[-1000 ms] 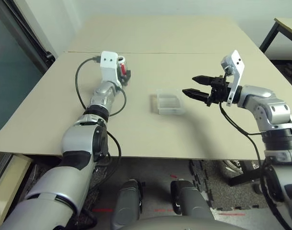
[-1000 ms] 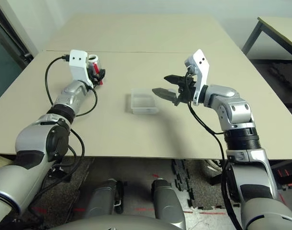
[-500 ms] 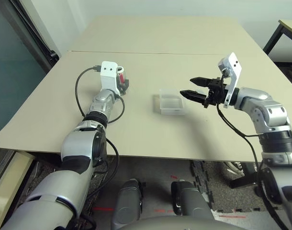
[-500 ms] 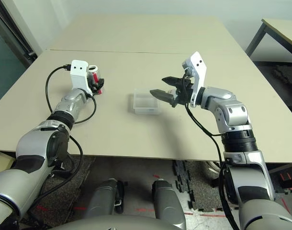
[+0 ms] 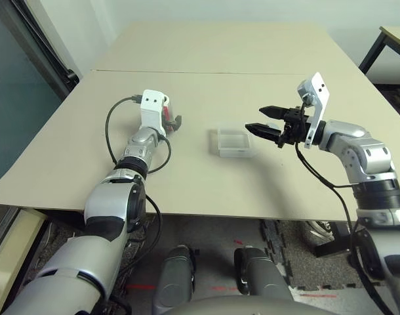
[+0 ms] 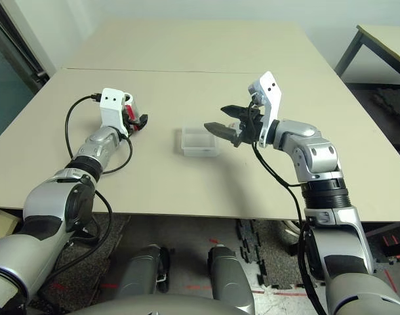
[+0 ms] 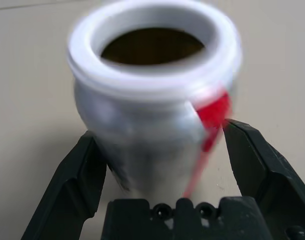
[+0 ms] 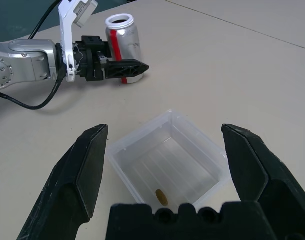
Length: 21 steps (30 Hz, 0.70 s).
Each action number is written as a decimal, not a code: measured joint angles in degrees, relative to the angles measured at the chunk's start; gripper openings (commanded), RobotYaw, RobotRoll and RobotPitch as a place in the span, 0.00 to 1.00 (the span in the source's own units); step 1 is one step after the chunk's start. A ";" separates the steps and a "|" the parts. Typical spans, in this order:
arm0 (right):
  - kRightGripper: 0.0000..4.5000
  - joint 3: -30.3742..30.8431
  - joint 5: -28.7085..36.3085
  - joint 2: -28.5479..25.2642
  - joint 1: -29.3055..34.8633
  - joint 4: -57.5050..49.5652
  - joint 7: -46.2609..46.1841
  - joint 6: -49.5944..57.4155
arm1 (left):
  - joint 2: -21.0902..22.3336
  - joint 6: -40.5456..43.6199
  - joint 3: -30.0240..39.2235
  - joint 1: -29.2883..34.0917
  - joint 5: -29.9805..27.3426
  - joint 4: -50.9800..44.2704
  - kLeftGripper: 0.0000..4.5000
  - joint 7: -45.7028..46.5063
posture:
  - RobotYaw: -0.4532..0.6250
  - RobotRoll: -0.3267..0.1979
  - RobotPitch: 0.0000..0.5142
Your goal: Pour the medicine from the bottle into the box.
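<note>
The bottle stands upright on the table, silver with a red stripe, its white-rimmed mouth uncapped. My left gripper is open, one black finger on each side of the bottle's body. In the head views the bottle is mostly hidden behind my left wrist's white mount. The clear box lies mid-table with one small yellowish pill on its floor. My right gripper hovers open just right of the box, holding nothing.
A black cable loops from my left wrist over the table. A seam crosses the tabletop behind both arms. Another table's dark leg stands at the far right.
My left gripper's fingers have spread apart and let go of the bottle, which now stands on the table. The right arm has barely moved.
</note>
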 measured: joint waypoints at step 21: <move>1.00 -0.02 0.00 1.82 -0.40 0.31 -0.10 -0.12 | 1.04 -1.50 -0.63 5.77 -0.76 -9.21 0.99 -3.08 | 0.46 0.62 0.19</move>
